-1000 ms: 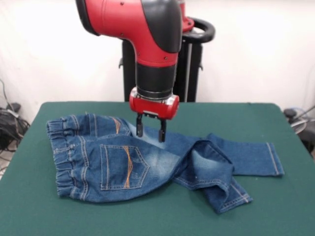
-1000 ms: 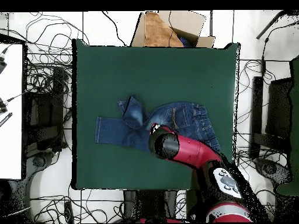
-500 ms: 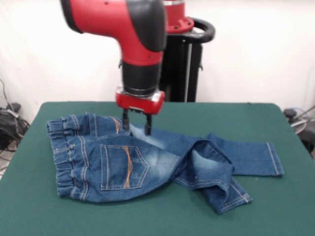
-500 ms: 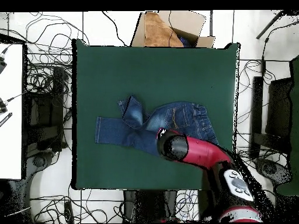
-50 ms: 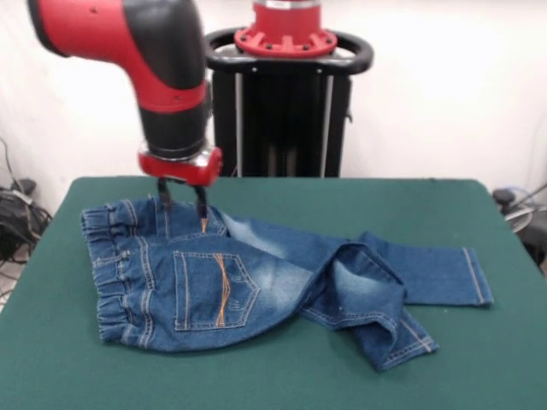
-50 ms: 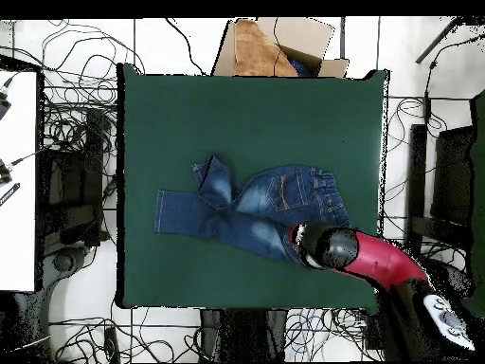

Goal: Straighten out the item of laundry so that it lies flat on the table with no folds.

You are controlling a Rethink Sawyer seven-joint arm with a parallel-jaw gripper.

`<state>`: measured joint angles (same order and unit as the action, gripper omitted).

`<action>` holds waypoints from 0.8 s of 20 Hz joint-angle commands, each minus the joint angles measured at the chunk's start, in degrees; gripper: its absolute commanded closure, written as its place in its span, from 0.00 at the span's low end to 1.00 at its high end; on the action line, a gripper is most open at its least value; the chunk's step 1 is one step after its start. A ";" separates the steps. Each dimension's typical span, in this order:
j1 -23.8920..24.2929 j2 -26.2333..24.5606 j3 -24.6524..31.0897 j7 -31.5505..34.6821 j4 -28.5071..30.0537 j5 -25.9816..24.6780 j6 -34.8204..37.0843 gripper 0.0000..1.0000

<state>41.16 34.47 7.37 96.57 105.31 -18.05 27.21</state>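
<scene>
Moved: since a second ago the arm (image 5: 162, 60) has swung from over the seat of the jeans (image 5: 256, 278) toward the waistband end, about 9 o'clock in the front view; the jeans lie as they did.
Near edge: bare green worktop (image 5: 282, 376) runs along the front, with nothing on it.
Folded leg: one trouser leg is doubled back on itself, its hem (image 5: 408, 350) pointing to about 5 o'clock, nearest to the front camera.
Back pocket: a pocket with orange stitching (image 5: 215, 289) faces up on the near half of the seat.
Waistband: the gathered elastic band (image 5: 104, 273) sits at the 9 o'clock end of the garment, bunched and rumpled.
Straight leg: the other leg stretches out flat toward 3 o'clock, ending in a stitched cuff (image 5: 475, 275).
Position: in the overhead view the jeans (image 6: 242, 204) lie near the middle of the worktop (image 6: 189, 114), somewhat toward the robot's side, with green showing all round.
Jaws: the gripper (image 5: 181, 203) points straight down at the far upper part of the seat, just beside the waistband; its two dark fingers (image 5: 163, 198) stand apart, open, with no cloth between them. Whether the tips touch the denim I cannot tell.
Arm from above: its red and black bulk (image 6: 346, 254) covers the robot-side corner of the jeans.
Beyond: a cardboard box (image 6: 275, 45) sits off the worktop's far edge in the overhead view, at 12 o'clock.
</scene>
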 commanded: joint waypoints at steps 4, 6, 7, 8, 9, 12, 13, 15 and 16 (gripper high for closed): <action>5.31 -3.44 12.07 -13.41 -5.15 -5.86 5.27 0.00; 5.97 -3.36 12.59 -13.46 -5.38 -6.48 5.57 0.00; 6.07 -3.20 12.68 -13.32 -5.41 -6.91 5.56 0.00; 6.17 -3.04 12.77 -13.18 -5.44 -7.34 5.55 0.00; 6.24 -2.95 12.76 -13.20 -5.58 -7.75 5.71 0.00; 6.91 -2.33 13.13 -14.41 -5.80 -8.57 7.44 0.00; 7.32 -2.11 13.37 -15.06 -5.89 -8.82 7.94 0.00; 7.98 -1.75 13.76 -16.22 -6.21 -9.45 8.90 0.00; 8.28 -1.55 13.85 -17.11 -6.72 -10.08 9.42 0.00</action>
<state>48.57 33.43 14.76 92.47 102.75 -24.05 28.60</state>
